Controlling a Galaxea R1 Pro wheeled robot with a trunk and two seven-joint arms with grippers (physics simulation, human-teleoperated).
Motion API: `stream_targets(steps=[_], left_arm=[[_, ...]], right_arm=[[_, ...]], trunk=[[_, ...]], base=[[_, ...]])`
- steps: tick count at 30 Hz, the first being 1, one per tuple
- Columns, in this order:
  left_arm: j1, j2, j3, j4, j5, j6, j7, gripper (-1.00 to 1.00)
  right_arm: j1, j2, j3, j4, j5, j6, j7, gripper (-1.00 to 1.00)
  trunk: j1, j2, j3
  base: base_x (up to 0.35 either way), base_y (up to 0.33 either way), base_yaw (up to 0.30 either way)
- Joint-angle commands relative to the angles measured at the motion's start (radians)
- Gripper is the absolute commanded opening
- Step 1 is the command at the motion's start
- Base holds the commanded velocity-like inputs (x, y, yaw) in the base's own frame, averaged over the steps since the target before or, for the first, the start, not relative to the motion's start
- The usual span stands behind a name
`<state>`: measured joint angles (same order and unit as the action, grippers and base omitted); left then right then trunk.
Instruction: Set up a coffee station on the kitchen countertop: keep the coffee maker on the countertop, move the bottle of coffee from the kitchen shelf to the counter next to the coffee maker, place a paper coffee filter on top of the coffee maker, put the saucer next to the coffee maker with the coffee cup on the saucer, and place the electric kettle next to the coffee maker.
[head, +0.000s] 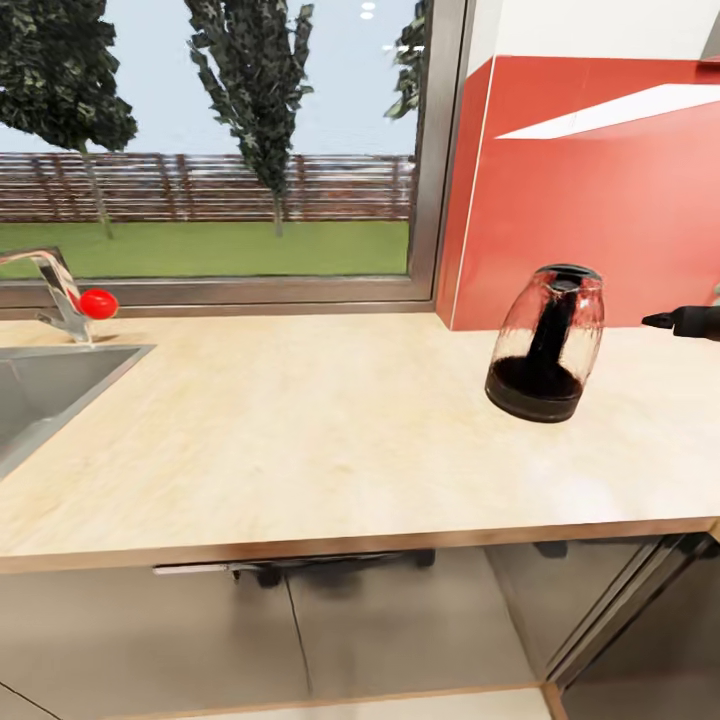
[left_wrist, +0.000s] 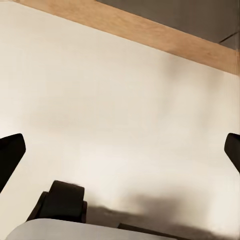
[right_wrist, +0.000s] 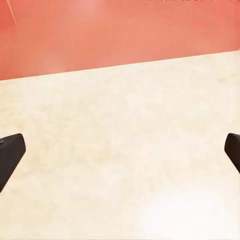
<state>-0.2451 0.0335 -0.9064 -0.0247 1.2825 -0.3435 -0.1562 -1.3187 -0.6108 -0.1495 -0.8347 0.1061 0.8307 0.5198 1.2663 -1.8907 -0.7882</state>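
At about nine o'clock in the head view sat the sink (head: 40, 395), with its tap (head: 55, 290) and a red knob (head: 98, 303) just behind it, under the big window (head: 215, 140). The long wooden counter (head: 300, 430) ran from the sink across to the red wall (head: 600, 200) at about two o'clock. The kettle (head: 547, 342) was at about three o'clock, standing upright with its black base flat on the wood. Nothing was touching it. I think it was there because it had to end up beside the coffee machine, but no coffee machine was showing on this bit of counter, so I could not tell if the spot was right. Just past the kettle, at the far three o'clock edge, a dark tip of the right gripper (head: 672, 321) poked in, near the kettle but apart from it. In the right wrist view the right gripper (right_wrist: 120, 147) had its two fingers (right_wrist: 10, 152) spread wide, with bare counter and red wall between them and nothing held. Maybe it was pulled back to leave the kettle alone. In the left wrist view the left gripper (left_wrist: 120, 152) was spread wide too and held nothing, looking at a pale floor and a wooden strip, so that arm seemed to hang low and out of the way.
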Motion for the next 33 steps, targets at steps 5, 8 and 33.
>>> stream_targets(steps=[5, 8, 33], left_arm=[[0.000, 0.000, -0.006, 0.000, 0.011, -0.002, -0.005, 1.00], [0.000, 0.000, -0.006, 0.000, 0.011, -0.002, -0.005, 1.00], [0.065, 0.035, 0.101, 0.000, 0.011, -0.003, -0.005, 1.00]], right_arm=[[-0.001, 0.001, -0.002, 0.001, 0.011, 0.002, 0.009, 1.00], [-0.001, 0.001, -0.002, 0.006, 0.011, 0.002, 0.009, 1.00], [0.000, -0.004, -0.004, 0.198, 0.018, -0.292, 0.174, 1.00]], trunk=[[0.000, 0.000, -0.001], [0.000, 0.000, -0.001], [0.000, 0.000, -0.001]], base=[[0.133, -0.097, 0.000], [0.035, -0.025, 0.000], [0.002, -0.002, 0.000]])
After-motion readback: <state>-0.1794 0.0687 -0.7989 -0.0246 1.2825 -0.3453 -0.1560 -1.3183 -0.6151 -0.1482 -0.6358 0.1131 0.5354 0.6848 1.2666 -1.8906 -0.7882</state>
